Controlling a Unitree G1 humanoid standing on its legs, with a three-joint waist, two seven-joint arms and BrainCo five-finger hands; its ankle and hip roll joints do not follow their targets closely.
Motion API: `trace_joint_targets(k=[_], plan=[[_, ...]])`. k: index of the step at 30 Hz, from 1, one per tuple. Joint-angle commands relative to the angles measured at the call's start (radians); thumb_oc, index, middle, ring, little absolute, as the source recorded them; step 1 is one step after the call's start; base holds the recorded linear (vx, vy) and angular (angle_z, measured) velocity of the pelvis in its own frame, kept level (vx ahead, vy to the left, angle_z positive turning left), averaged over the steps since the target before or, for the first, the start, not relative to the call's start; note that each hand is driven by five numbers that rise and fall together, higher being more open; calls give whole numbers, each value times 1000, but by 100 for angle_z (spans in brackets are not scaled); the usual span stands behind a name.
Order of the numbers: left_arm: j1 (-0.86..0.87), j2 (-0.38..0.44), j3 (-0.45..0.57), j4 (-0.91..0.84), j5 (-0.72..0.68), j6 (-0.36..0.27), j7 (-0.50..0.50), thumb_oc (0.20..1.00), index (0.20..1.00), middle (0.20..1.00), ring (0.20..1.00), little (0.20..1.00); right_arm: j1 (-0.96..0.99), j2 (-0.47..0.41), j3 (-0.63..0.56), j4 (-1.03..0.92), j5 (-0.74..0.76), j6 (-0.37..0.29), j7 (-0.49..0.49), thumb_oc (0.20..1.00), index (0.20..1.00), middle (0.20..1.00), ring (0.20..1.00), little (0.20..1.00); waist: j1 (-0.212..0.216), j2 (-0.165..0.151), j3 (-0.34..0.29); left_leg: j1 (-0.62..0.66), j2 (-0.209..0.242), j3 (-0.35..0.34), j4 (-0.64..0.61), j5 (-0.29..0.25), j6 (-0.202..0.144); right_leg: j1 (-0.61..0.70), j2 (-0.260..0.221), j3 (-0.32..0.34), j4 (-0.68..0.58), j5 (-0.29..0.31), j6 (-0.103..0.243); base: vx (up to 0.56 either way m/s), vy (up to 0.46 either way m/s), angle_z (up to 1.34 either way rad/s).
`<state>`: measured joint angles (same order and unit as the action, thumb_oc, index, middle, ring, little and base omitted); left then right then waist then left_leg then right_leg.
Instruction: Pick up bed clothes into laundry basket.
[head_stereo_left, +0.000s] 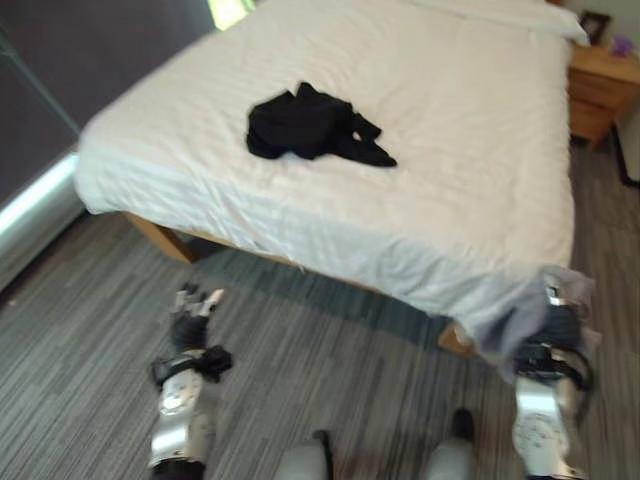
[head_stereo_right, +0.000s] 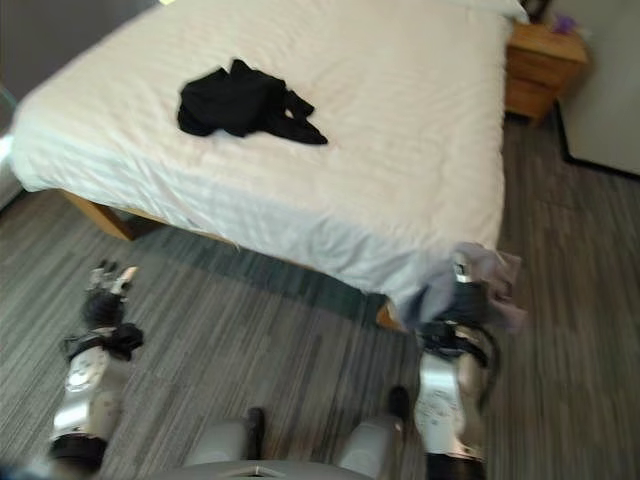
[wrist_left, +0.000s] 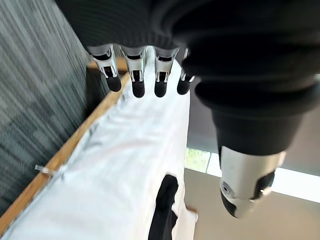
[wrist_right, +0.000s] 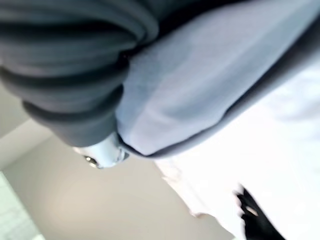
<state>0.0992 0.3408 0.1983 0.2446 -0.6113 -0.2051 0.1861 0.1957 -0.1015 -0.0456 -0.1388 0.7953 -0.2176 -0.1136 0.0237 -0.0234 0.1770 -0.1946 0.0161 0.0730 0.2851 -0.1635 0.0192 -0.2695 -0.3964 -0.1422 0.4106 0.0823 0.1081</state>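
At the near left, low over the striped grey floor (head_stereo_left: 90, 330), the robot's left hand (head_stereo_left: 192, 305) hangs with its fingers (wrist_left: 138, 85) straight and relaxed, holding nothing. It sits just short of the near left edge of the bed (head_stereo_left: 400, 120), close to the wooden bed frame (wrist_left: 65, 155).

On the white cover, left of the bed's middle and towards its near half, lies a crumpled black garment (head_stereo_left: 310, 125). It is far from both hands, up and ahead of the left hand and well apart from it. It looks like soft, light cloth, likely to sag and trail when lifted, neither fragile nor slippery. The bunched middle of the heap seems the best place to take hold, so that the loose ends at its right rise with it.

At the near right corner of the bed, the right hand (head_stereo_right: 462, 300) is wrapped in a pale grey cloth (head_stereo_right: 495, 275) that drapes over and around it, touching the hanging edge of the white cover. In the right wrist view this grey cloth (wrist_right: 200, 75) lies close against the hand's dark cover. The fingers are closed in the fabric and grip it. This cloth also looks thin, limp and light.

At the far right, beside the bed, stands a wooden nightstand (head_stereo_left: 600, 90).
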Motion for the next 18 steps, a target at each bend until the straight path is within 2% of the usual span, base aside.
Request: trace_joint_targets(k=[1,2,4,5,7,8,10,12,18], plan=[[-11,47,33,-123,64,-46,-13,1000,1000,1000,1000,1000,-96,-74,-91,-69,0,-50,52,200,200,200,200,200,-10,23,-18,124,83,-89,-342,226,-67,218,66,-22,-171,35,51,-20,567,-22],[1,34,44,-120,81,-37,-6,1000,1000,1000,1000,1000,-101,-79,-90,-57,4,-48,65,200,200,200,200,200,-2,25,-9,149,60,-60,-355,219,-46,205,163,-63,-121,-78,16,-19,503,-31],[17,4,52,-120,82,-31,-4,1000,1000,1000,1000,1000,-101,-81,-82,-51,11,-44,78,200,200,200,200,200,7,10,-5,173,29,-30,-360,212,-32,196,258,-91,-115,-145,-7,-14,356,-68],[27,-13,47,-127,83,-29,-6,1000,1000,1000,1000,1000,-111,-89,-75,-45,8,-48,77,200,200,200,200,200,16,-5,-6,174,11,-10,-360,215,-30,197,301,-110,-156,-150,-16,-21,167,-62],[30,-20,43,-131,84,-31,-8,1000,1000,1000,1000,1000,-122,-92,-70,-46,5,-48,75,200,200,200,200,200,25,-10,-2,175,5,2,-357,216,-30,208,299,-119,-201,-142,-23,-55,74,-46],[31,-35,23,-125,77,-26,-12,1000,1000,1000,1000,1000,-124,-93,-64,-45,5,-48,69,200,200,200,200,200,21,-20,-3,168,-8,-4,-340,212,-27,244,311,-67,-278,-139,-24,-54,37,-59],[40,-49,20,-121,66,-27,-17,1000,1000,1000,1000,1000,-124,-93,-60,-43,11,-41,70,200,200,200,200,200,27,-25,-4,169,-9,3,-335,209,-24,263,326,-42,-316,-128,-29,-30,7,-27],[52,-68,23,-124,47,-20,-17,1000,1000,1000,1000,1000,-137,-97,-44,-32,18,-42,65,200,200,200,200,200,47,-29,-10,168,-8,17,-331,206,-23,281,322,-64,-351,-116,-24,-29,-8,-12],[69,-86,18,-128,54,-9,-33,1000,1000,1000,1000,1000,-93,-100,-38,-30,10,-15,83,200,200,200,200,200,47,-39,-23,175,-9,15,-313,205,-22,325,336,-76,-404,-107,-27,-29,-43,-18]])
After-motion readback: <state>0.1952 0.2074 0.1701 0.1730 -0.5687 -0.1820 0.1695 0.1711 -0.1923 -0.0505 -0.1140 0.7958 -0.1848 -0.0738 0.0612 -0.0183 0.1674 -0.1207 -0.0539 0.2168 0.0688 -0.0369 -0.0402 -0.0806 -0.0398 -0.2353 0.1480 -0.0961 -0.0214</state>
